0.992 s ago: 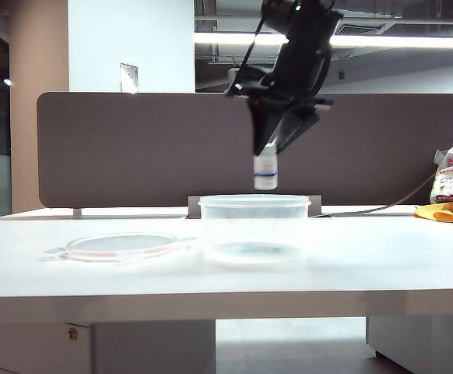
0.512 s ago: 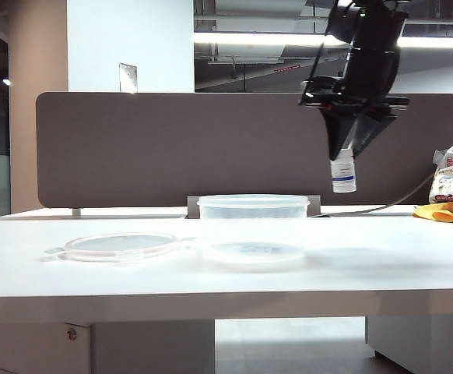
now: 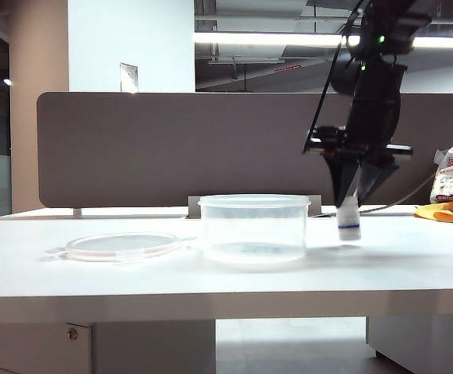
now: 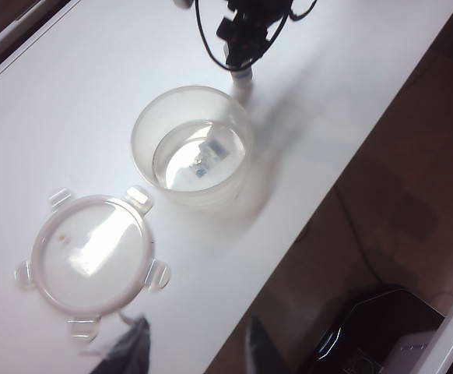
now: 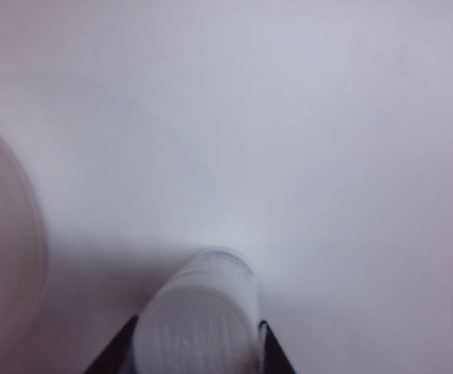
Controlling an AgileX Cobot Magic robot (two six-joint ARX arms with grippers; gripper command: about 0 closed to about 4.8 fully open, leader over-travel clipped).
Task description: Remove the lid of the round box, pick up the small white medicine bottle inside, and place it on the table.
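1. Right gripper [image 3: 352, 195] clamps the bottle [image 3: 349, 220] by its cap, low over the table [image 3: 413, 265], beside the box [image 3: 254, 228].
2. Bottle looks light, rigid, smooth; grip its top.
3. Left gripper [image 4: 187, 354]: only dark tips show, nothing between them; it is open, cannot tell how far.

The right arm [image 3: 374, 86] is black all over, a blocky wrist housing narrowing into a right hand [image 3: 352, 189] of two dark, wedge-shaped fingers. A small green light glows near its top, and thin black cables loop down its side. The left hand [image 4: 191, 351] shows only two dark finger stubs (blurred, edges soft).
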